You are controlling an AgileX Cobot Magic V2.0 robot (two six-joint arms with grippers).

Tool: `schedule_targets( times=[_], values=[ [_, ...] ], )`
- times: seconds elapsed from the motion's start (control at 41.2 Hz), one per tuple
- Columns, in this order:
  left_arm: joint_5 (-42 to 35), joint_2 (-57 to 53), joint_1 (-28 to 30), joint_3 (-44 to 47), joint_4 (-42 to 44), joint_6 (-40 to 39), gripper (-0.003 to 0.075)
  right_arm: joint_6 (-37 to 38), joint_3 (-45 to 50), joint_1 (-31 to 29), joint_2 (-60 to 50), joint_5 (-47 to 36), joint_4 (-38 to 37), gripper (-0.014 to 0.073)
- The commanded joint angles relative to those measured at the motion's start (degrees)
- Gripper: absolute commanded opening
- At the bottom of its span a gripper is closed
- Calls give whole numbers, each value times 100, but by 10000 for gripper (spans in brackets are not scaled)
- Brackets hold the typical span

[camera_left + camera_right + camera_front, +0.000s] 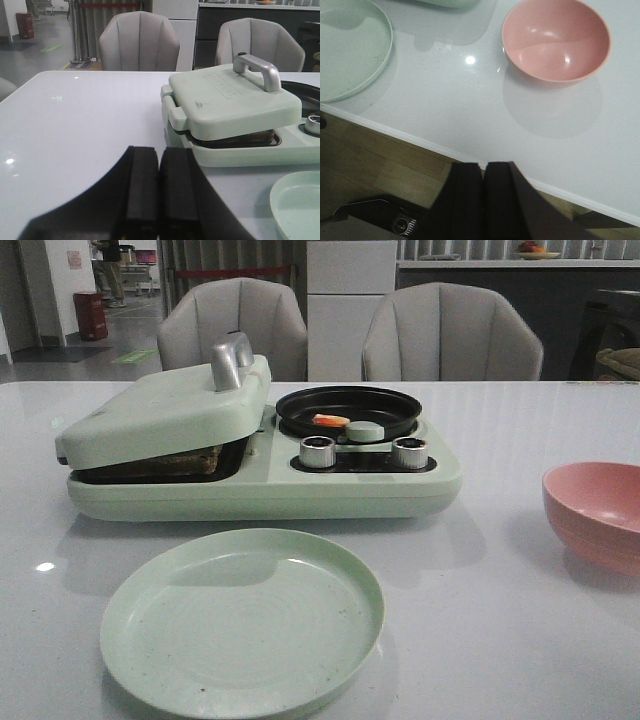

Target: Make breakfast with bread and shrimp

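The bread (pixel 180 462) lies inside the pale green breakfast maker (pixel 250 480), under its nearly closed lid (pixel 165 410); only a brown edge shows, also in the left wrist view (pixel 250 138). The shrimp (pixel 331 421), small and orange-pink, lies in the black round pan (pixel 348 408) on the maker's right side. An empty pale green plate (pixel 243 617) sits in front. My left gripper (pixel 160 155) is shut and empty, low over the table left of the maker. My right gripper (pixel 484 167) is shut and empty, over the table's front edge near the pink bowl (pixel 556 39).
The pink bowl (pixel 595 512) stands at the right. Two silver knobs (pixel 318 451) sit on the maker's front, the lid has a silver handle (pixel 231 359). Two grey chairs (pixel 232 325) stand behind the table. The floor shows below the table edge (pixel 420 142).
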Motion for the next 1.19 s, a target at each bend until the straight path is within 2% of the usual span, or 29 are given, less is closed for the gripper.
schedule_targets(
  times=[0.0,0.194,0.413,1.166],
  values=[
    [-558,-106,7,168,31,-54,102,3,-146,3,38,-365,-50,15],
    [-576,-111,-5,168,94,-54,102,3,-146,3,38,-365,-50,15],
    [-1092,-111,-125,168,389,-54,102,3,-146,3,38,-365,-50,15],
    [-1092,-111,-125,168,315,-54,102,3,-146,3,38,-365,-50,15]
  ],
)
